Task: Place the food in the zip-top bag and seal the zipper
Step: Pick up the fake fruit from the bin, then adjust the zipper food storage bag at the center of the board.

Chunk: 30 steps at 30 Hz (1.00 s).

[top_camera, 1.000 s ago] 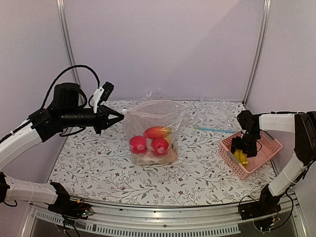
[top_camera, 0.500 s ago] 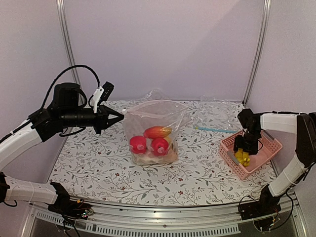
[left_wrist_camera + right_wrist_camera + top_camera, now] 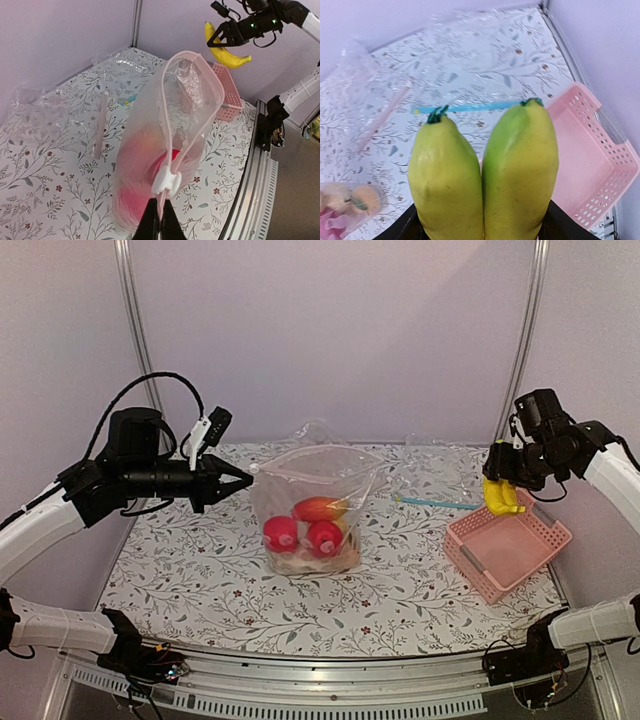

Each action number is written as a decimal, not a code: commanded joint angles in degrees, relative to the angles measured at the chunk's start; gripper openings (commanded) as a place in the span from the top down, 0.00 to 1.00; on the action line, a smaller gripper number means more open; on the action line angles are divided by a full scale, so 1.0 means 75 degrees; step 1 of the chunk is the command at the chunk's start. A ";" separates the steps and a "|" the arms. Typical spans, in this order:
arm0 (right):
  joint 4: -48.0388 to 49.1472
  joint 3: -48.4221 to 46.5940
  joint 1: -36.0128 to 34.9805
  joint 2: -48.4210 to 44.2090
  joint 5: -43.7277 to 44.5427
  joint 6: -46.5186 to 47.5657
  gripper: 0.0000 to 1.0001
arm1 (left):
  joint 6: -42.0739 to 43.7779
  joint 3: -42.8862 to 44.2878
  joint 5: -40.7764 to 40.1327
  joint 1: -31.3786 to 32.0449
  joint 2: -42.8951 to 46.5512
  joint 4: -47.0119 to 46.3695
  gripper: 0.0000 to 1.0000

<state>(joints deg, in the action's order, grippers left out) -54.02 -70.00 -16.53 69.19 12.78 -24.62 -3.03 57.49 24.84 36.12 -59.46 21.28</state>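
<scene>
The transparent zip-top bag (image 3: 310, 502) stands upright mid-table with its mouth open. Inside it are two red round fruits (image 3: 281, 533), an orange-red fruit (image 3: 318, 507) and a pale piece at the bottom (image 3: 300, 562). My left gripper (image 3: 247, 473) is shut on the bag's left mouth corner; in the left wrist view the left gripper (image 3: 159, 225) pinches the zipper strip (image 3: 167, 135) just below a white slider (image 3: 166, 182). My right gripper (image 3: 500, 488) is shut on the yellow banana (image 3: 501, 498), held in the air above the pink basket. The banana fills the right wrist view (image 3: 485, 170).
The pink basket (image 3: 515, 545) sits at the right edge and looks empty. Another clear bag with a teal strip (image 3: 436, 503) lies behind it. A further crumpled clear bag (image 3: 315, 430) lies by the back wall. Metal frame posts stand at the back corners.
My right gripper has lifted the banana out of the pink basket, up and towards the back. The left arm and the bag have not moved.
</scene>
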 commanded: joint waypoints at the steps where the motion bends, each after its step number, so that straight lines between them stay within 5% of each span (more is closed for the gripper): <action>1: 0.0368 -0.0983 -0.1347 -0.0415 -0.0512 0.0029 0.39 | 0.0079 0.0115 0.0432 0.0091 0.0041 -0.0178 1.00; 12: 0.3382 -0.2887 -0.4482 0.1488 -0.1559 0.1224 0.39 | 0.0150 0.0126 0.0746 0.0118 0.0131 -0.0151 1.00; 20: 0.4597 -0.3520 -0.5016 0.2558 -0.2518 0.1789 0.39 | 0.0227 0.0115 0.0556 0.0118 0.0264 -0.0072 1.00; 30: 0.5547 -0.3331 -0.5329 0.3222 -0.1206 0.1865 0.40 | 0.0216 0.0127 0.0696 0.0118 0.0231 -0.0074 1.00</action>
<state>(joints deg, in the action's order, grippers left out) -16.93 -94.54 -55.29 91.18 -1.98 -11.64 -1.93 57.49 29.28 36.49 -58.46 21.71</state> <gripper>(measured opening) 0.691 0.006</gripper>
